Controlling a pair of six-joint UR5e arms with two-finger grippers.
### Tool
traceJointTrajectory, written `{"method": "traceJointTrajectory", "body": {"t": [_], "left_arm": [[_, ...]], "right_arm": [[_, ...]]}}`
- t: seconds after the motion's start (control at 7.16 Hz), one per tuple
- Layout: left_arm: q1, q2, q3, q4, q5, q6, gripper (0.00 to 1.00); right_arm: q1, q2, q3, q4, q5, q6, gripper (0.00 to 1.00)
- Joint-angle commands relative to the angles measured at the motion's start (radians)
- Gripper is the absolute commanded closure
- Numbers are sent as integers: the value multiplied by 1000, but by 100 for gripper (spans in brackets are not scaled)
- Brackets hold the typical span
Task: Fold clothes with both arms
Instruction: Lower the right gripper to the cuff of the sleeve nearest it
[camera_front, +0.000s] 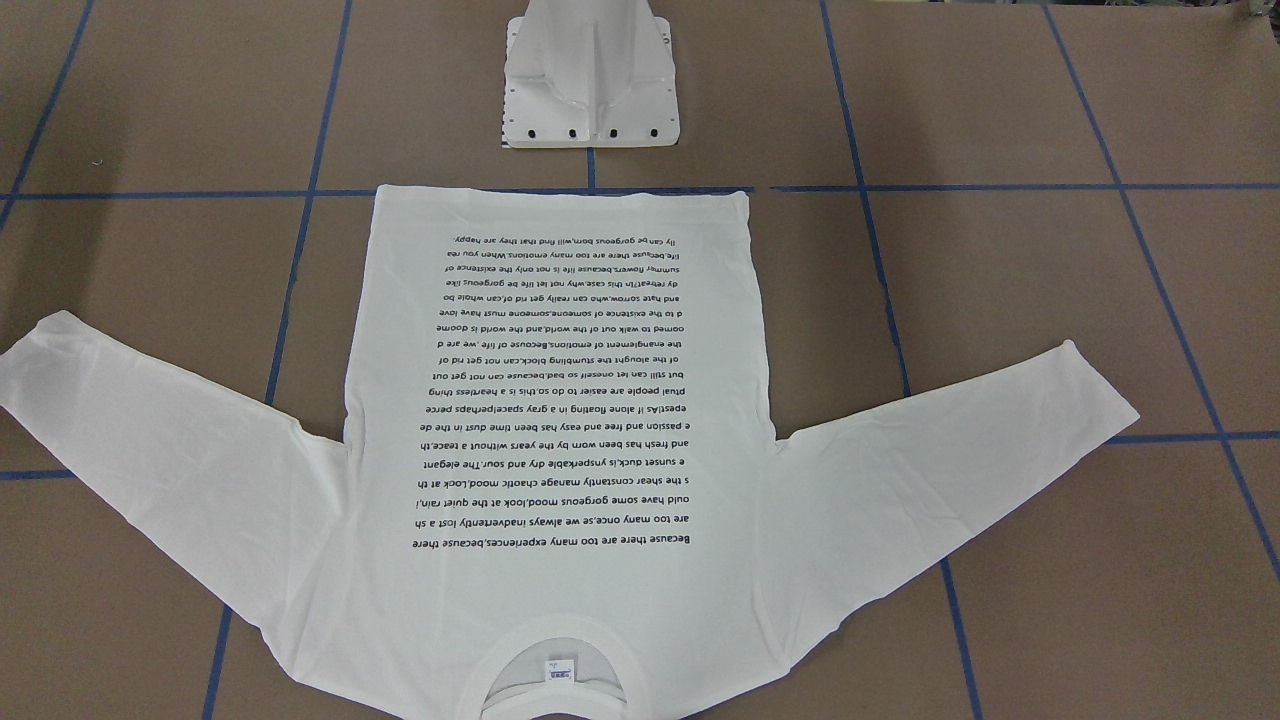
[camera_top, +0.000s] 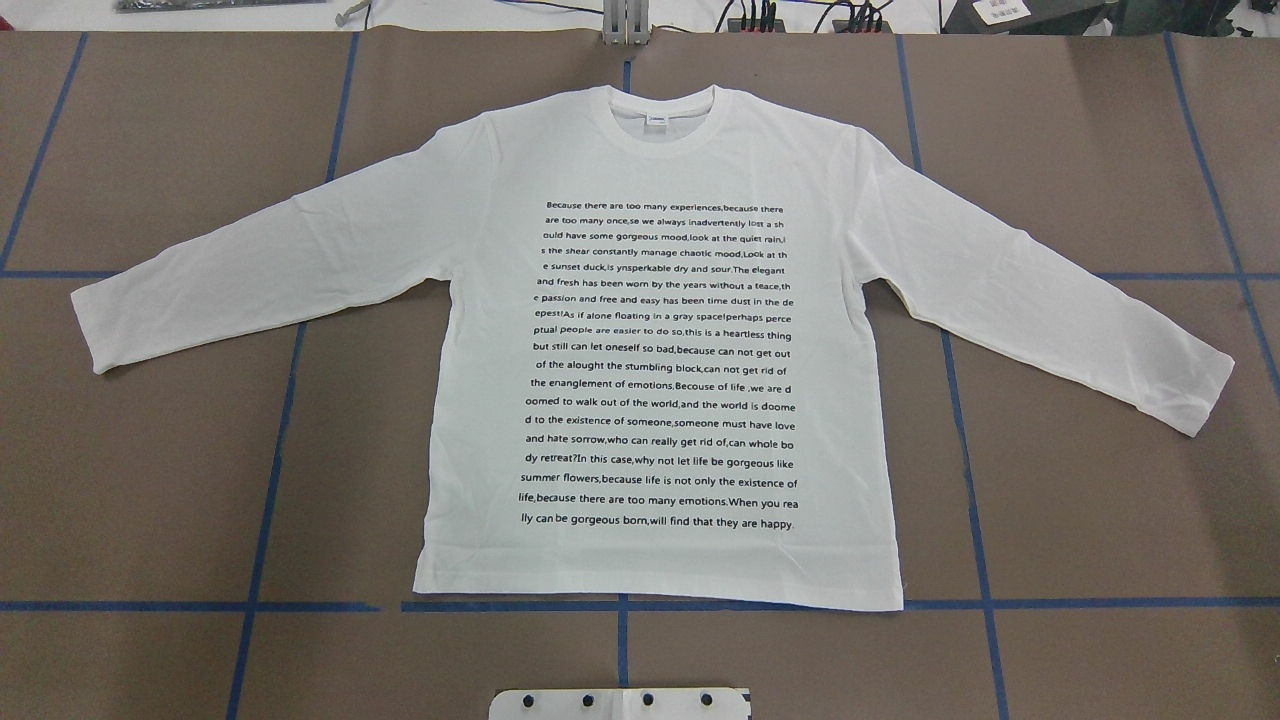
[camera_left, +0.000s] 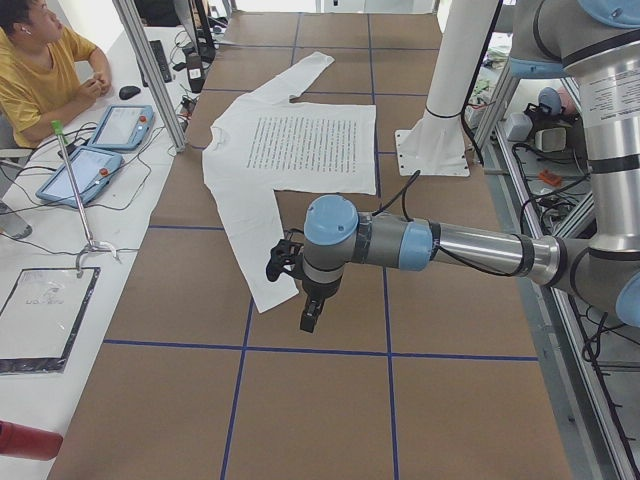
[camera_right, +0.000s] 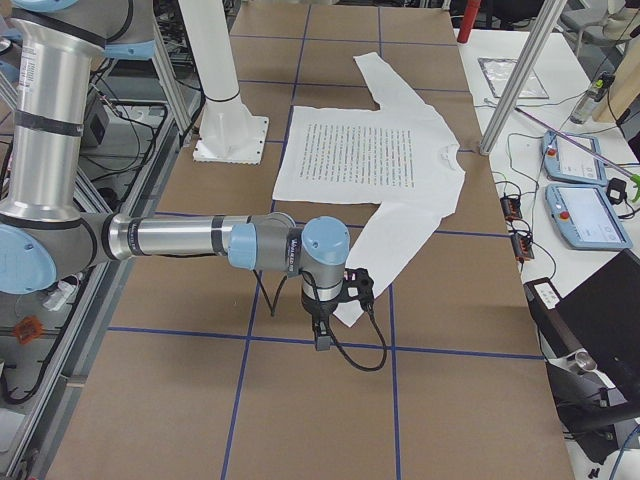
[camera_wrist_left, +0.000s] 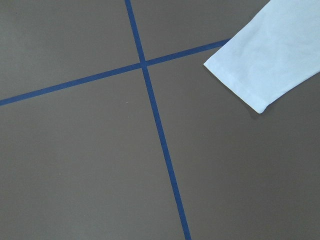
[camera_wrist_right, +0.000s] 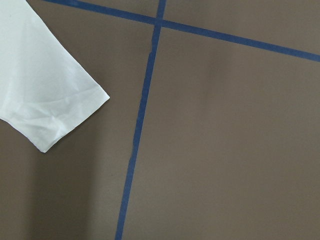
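Front-facing view: the white T-shirt (camera_front: 560, 400) lies flat, printed face up, on the brown table (camera_front: 1000, 100) with its blue tape grid (camera_front: 310, 190). Its long axis runs from the collar at the bottom edge to the hem by the white pedestal base (camera_front: 590, 90), so the print reads upside down.

Overhead: the collar points away from the robot and the hem toward it. The sleeves (camera_top: 280, 260) spread to both sides and slant back toward the robot. The black block opens "Because there are too many experiences,because there" and ends "will find that they are happy."; the neck label (camera_top: 661, 119) is too small to read.

Left side view: the left gripper (camera_left: 311, 320) hangs by the near cuff (camera_left: 272, 292); whether it is released or clenched I cannot tell.

Right side view: the right gripper (camera_right: 320, 335) hangs by the other cuff, its state equally unclear.

Left wrist view: a cuff at upper right, beside a tape crossing.

Right wrist view: a cuff at upper left
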Motion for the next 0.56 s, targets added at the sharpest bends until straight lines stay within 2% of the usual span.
{"method": "traceJointTrajectory", "body": {"t": [0.0, 0.28, 0.42], "left_arm": [[0, 0, -1, -22, 6, 0, 0], [0, -2, -62, -43, 1, -3, 0], [0, -12, -63, -71, 7, 0, 0]], "right_arm": [[0, 1, -6, 5, 3, 5, 0], [0, 24, 20, 8, 8, 13, 0], [0, 72, 45, 8, -1, 22, 0]]}}
